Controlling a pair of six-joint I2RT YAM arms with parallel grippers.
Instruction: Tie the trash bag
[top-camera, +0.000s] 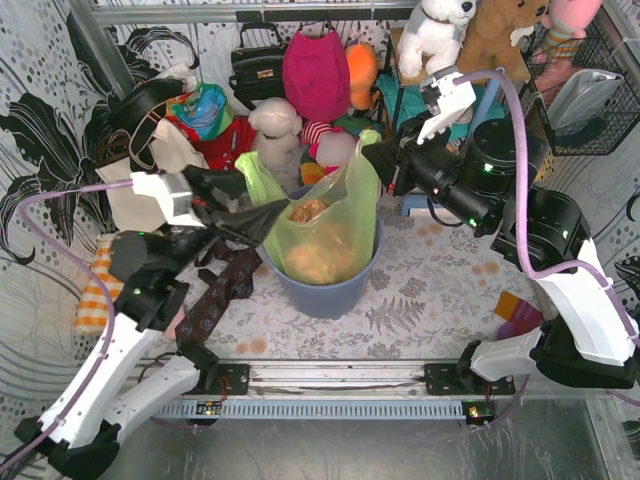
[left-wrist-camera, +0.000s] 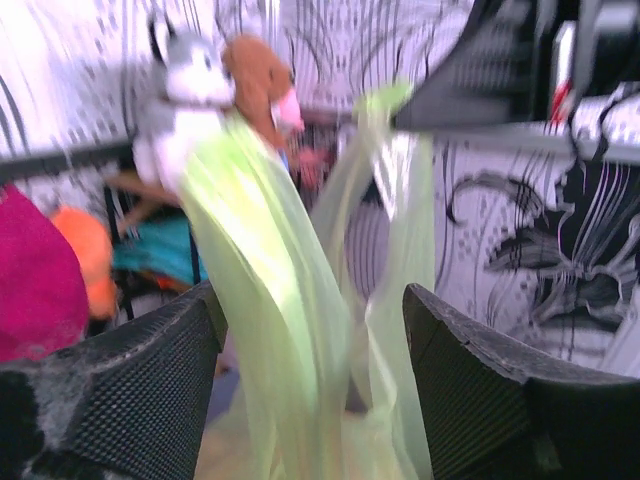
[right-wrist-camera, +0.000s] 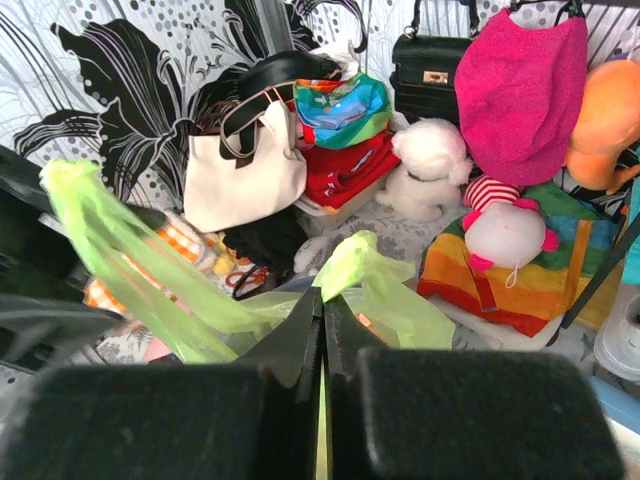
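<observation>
The lime-green trash bag (top-camera: 325, 235) sits in the round bin, with orange-brown paper showing through it. My right gripper (top-camera: 370, 153) is above the bag's right side. In the right wrist view it (right-wrist-camera: 323, 300) is shut on the bag's right handle flap (right-wrist-camera: 375, 262), which sticks out past the tips. The other flap (right-wrist-camera: 95, 220) stretches up to the left. My left gripper (top-camera: 262, 217) is at the bag's upper left. In the left wrist view it (left-wrist-camera: 315, 335) stands open, and green strips of the bag (left-wrist-camera: 280, 300) hang loose between the fingers (left-wrist-camera: 150, 385).
The blue-grey bin (top-camera: 330, 290) stands mid-table. Behind it are plush toys (top-camera: 275, 125), a black handbag (top-camera: 257, 65), a pink bag (top-camera: 315, 70) and a white tote bag (right-wrist-camera: 245, 175). A dark patterned cloth (top-camera: 220, 295) and a checked orange cloth (top-camera: 95, 290) lie to the left.
</observation>
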